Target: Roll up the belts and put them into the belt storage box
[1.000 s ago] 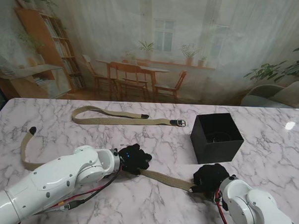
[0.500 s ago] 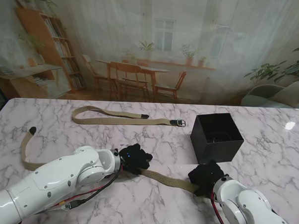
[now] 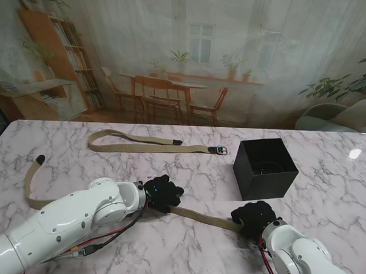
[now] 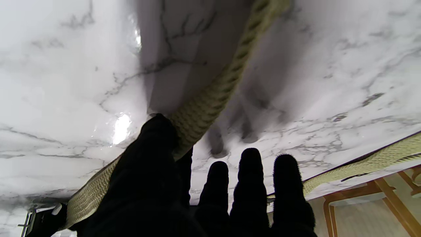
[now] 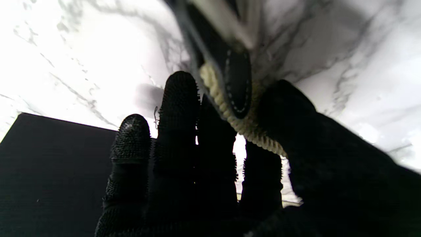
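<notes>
A khaki webbing belt (image 3: 204,217) lies across the near part of the marble table, running from a loop at the far left to my right hand. My left hand (image 3: 162,193), black-gloved, rests on the belt's middle, its thumb (image 4: 154,144) pressing the strap (image 4: 210,102) while the other fingers are spread. My right hand (image 3: 255,218) is closed around the belt's buckle end (image 5: 236,89), thumb and fingers wrapped on the webbing. The black belt storage box (image 3: 264,168) stands open just beyond my right hand. A second khaki belt (image 3: 149,146) lies stretched farther from me.
The second belt's metal buckle (image 3: 219,150) lies close to the box's left wall. The held belt's black tip (image 3: 40,160) curls up near the table's left edge. The box's dark wall (image 5: 49,171) fills part of the right wrist view.
My right hand has shifted slightly nearer to me with the buckle end, straightening the strap between the hands. My left hand has barely moved.
</notes>
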`<state>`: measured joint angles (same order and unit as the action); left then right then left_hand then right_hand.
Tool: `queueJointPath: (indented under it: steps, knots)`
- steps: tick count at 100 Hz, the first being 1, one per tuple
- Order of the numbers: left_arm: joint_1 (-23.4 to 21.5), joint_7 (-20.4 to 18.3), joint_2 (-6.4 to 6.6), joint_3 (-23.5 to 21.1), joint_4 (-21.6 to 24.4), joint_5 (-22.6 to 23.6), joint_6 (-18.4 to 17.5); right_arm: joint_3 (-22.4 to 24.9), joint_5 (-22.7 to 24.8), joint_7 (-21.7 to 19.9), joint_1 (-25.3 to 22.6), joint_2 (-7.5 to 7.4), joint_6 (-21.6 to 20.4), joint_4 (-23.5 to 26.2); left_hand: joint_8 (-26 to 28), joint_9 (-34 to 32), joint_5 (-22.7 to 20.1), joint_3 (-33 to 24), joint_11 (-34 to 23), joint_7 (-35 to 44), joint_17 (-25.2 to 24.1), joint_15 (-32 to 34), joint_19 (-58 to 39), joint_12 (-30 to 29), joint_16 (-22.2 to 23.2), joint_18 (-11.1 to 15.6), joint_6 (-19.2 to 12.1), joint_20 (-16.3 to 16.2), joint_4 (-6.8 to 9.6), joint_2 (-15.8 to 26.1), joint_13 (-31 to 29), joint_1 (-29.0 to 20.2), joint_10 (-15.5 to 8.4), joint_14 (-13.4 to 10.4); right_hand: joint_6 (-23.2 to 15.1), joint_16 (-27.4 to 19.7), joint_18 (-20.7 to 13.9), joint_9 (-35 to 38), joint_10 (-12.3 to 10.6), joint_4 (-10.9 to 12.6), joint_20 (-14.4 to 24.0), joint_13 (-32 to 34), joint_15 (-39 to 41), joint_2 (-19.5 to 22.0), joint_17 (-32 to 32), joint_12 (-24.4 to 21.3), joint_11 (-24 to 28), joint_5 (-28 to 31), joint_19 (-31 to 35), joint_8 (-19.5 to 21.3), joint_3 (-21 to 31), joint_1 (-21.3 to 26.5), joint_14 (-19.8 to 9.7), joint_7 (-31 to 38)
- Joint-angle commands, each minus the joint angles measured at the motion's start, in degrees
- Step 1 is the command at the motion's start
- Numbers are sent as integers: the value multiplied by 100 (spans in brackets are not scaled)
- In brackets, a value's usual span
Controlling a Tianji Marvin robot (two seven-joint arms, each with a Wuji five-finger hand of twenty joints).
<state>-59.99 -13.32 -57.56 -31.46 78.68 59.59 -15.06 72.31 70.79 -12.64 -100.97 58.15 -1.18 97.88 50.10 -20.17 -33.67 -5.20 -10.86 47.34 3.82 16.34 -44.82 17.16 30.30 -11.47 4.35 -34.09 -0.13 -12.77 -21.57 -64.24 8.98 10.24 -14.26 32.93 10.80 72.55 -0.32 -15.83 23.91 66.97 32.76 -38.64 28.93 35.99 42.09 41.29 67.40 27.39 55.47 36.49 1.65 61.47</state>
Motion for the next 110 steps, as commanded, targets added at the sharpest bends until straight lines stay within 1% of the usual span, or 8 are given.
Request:
queueJointPath:
  steps: [1,11,20,26,42,59,79,110]
  knots:
    - [-111,-288,166,4,-171,175,-7,20,43,7,-51,8,118,-49,-975,-90,-373,36,21,-1004,-89,-67,58,10,-35,-83,-137,16,-32,13,-76,-132,6,15,-132,125,-4,388,157,104,-69,218,358,385,65,216,390,509,153,-181,412,648,-85,38]
    - [-212,-436,219,-164,-116,381,-70,61,72,61,-87,17,169,-31,-1077,-140,-455,25,14,-1129,-72,-64,53,9,-37,-71,-182,11,-13,-63,-100,-170,-3,12,-144,161,28,507,191,102,-94,304,441,392,120,338,346,692,165,-209,483,693,-49,-12]
    - [-425,-573,262,-494,-29,642,-157,116,101,56,-133,22,207,8,-1084,-194,-531,-44,1,-1133,-54,-62,51,13,-39,-79,-233,11,1,-67,-120,-279,-17,8,-134,174,70,570,209,109,-108,361,474,407,158,403,342,748,166,-137,560,729,-9,13]
    - [-632,-669,288,-807,61,866,-239,150,117,57,-155,25,230,21,-1079,-219,-552,-68,-4,-1129,-53,-65,54,14,-42,-78,-268,13,0,-72,-126,-314,-24,5,-136,187,111,600,227,74,-161,383,486,414,178,680,239,798,176,70,649,728,6,-100]
    - [-1271,-892,333,-1737,359,1510,-523,221,166,46,-199,31,305,27,-1012,-265,-628,-82,-2,-1054,-60,-76,75,12,-54,-87,-336,23,-19,-80,-150,-311,-40,-1,-144,195,178,596,236,115,-180,397,488,467,187,756,275,837,159,171,705,732,25,-88]
    - [-1980,-961,353,-2741,669,2241,-784,294,230,33,-245,34,368,28,-988,-297,-633,-101,9,-1023,-58,-89,82,9,-64,-84,-364,28,-29,-71,-171,-316,-53,-4,-142,205,190,593,224,115,-205,401,482,472,204,823,287,847,137,264,715,727,10,-125]
    - [-2754,-869,369,-3828,945,3088,-944,335,265,111,-276,44,475,-5,-1060,-323,-645,-97,18,-1083,-58,-102,84,7,-71,-83,-412,28,-63,7,-176,-337,-79,-14,-149,202,184,588,220,117,-226,404,458,482,191,843,251,854,111,300,710,733,21,-160]
    - [-3819,-452,374,-5306,1227,4175,-752,346,337,92,-270,44,565,-31,-1106,-370,-668,-76,25,-1130,-63,-116,113,4,-82,-87,-442,43,-61,13,-202,-369,-107,-13,-147,200,201,603,214,120,-250,416,436,482,206,860,226,859,99,322,697,735,14,-183]
